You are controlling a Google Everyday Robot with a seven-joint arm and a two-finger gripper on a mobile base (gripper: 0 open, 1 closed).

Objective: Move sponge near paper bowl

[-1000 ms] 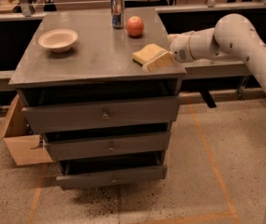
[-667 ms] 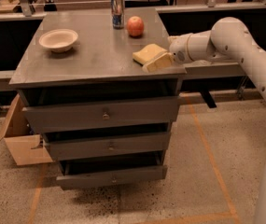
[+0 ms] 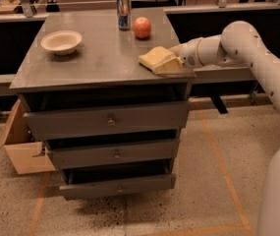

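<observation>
The pale yellow sponge [image 3: 152, 57] lies near the right front edge of the grey cabinet top [image 3: 100, 58]. My gripper [image 3: 168, 64] reaches in from the right, with its tan fingers [image 3: 175, 67] closing around the sponge's right end. The sponge sits slightly tilted. The off-white paper bowl [image 3: 61, 42] stands at the far left of the top, well apart from the sponge and the gripper.
A red apple [image 3: 142, 27] and a metal can [image 3: 124, 12] stand at the back, between bowl and sponge. The cabinet's drawers [image 3: 110, 119] are partly pulled out. A cardboard box [image 3: 19, 141] lies on the floor at the left. A rail runs behind the cabinet.
Almost nothing has moved. The arm has shifted slightly, and the sponge stays in the same spot at the gripper.
</observation>
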